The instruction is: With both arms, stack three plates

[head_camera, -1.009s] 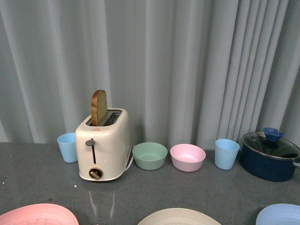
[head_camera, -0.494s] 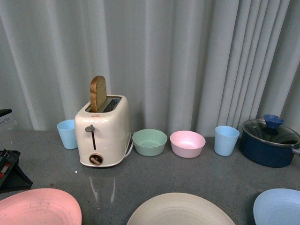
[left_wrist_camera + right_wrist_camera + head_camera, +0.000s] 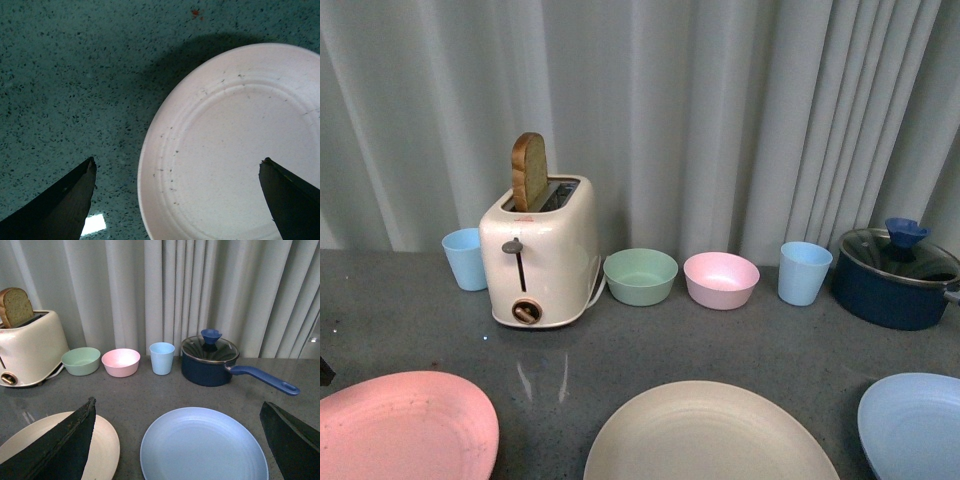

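Three plates lie in a row at the near edge of the grey table: a pink plate (image 3: 405,425) at left, a cream plate (image 3: 705,435) in the middle, a light blue plate (image 3: 915,420) at right. Just a tip of my left arm shows in the front view. My left gripper (image 3: 177,172) is open above the pink plate (image 3: 235,145), its fingers spread on either side of the plate's rim. My right gripper (image 3: 177,412) is open above the light blue plate (image 3: 202,447), with the cream plate (image 3: 102,445) beside it.
At the back stand a cream toaster (image 3: 542,255) with a bread slice, two light blue cups (image 3: 467,258) (image 3: 804,271), a green bowl (image 3: 640,276), a pink bowl (image 3: 721,279) and a dark blue lidded pot (image 3: 895,278) with a long handle (image 3: 265,379). Grey curtain behind.
The front view has tilted down, so the three plates show more fully. A black object at the left edge half a second ago is now almost out of view.
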Tool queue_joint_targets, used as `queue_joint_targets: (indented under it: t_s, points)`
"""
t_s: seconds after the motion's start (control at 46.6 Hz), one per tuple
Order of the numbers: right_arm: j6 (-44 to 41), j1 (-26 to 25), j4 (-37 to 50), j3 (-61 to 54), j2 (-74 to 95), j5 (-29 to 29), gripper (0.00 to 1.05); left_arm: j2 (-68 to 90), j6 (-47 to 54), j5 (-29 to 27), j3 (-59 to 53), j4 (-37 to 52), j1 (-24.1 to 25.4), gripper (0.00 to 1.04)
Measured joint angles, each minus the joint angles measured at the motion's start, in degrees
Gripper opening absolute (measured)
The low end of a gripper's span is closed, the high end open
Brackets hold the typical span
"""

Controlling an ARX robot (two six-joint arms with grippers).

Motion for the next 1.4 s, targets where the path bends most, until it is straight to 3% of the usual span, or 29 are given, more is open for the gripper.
queue_joint_targets:
  t_s: [0.258,1.331,1.395]
  points:
    - [0.00,0.00,0.00,0.00,0.00,0.00,0.97,4.24,4.31,-0.70,0.04,0.90,2.49,0.98]
    - [0.00,0.00,0.00,0.00,0.00,0.00,0.97,11.54,8.22,-3.02,2.80,4.59,1.60,0.98]
    - [0.00,0.00,0.00,0.00,0.00,0.00,0.97,11.82,8.61,-3.21,2.82,4.74,1.60,0.94]
